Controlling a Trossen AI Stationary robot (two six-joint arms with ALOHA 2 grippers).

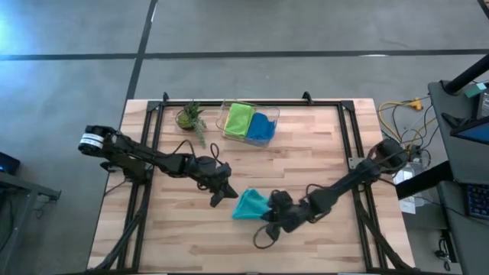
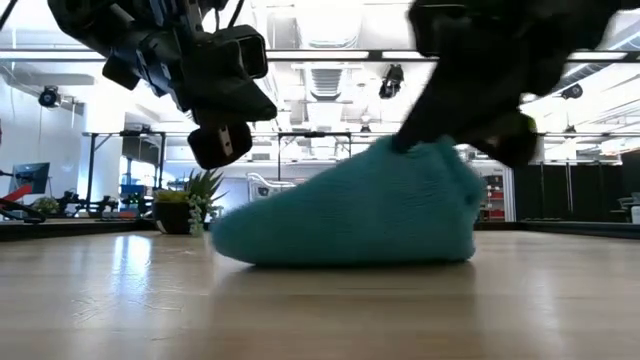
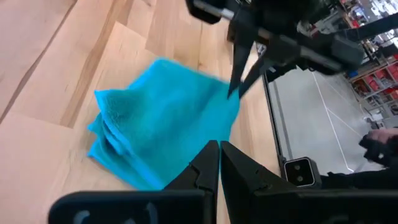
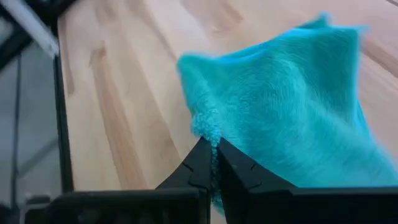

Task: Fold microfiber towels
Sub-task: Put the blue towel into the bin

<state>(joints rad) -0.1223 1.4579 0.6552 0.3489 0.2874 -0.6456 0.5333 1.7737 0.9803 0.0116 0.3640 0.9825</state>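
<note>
**A:** Where was the teal towel [image 1: 248, 205] at that point?

**B:** It lay bunched in layers on the bench [image 1: 321, 160], near the front and between the two arms. The right claw [image 4: 211, 163] had its fingers pressed together on one edge of it, pinching a tuft of the pile. The cloth rose toward that pinch and sagged away from it, so one side was lifted while the rest rested on the wood.

**A:** And the left claw [image 1: 220, 195]?

**B:** Pressed together too, but holding nothing, and poised just beside the towel's other side.

**A:** How would you have expected the cloth to handle?

**B:** It looked soft, light and limp, with no stiffness, so it would drape from whatever point held it. The fluffy pile probably gripped well against the fingers but could drag on the wood and drag the layers out of line.

**A:** So where should it have been taken?

**B:** At a corner or hem, I'd judge, one claw at each end of the same edge. A pinch mid-cloth would only bunch it.

**A:** The other towels?

**B:** A lime green towel [image 1: 238, 118] and a dark blue towel [image 1: 262, 126] sat in the clear bin [image 1: 227, 122] at the far edge.
</note>
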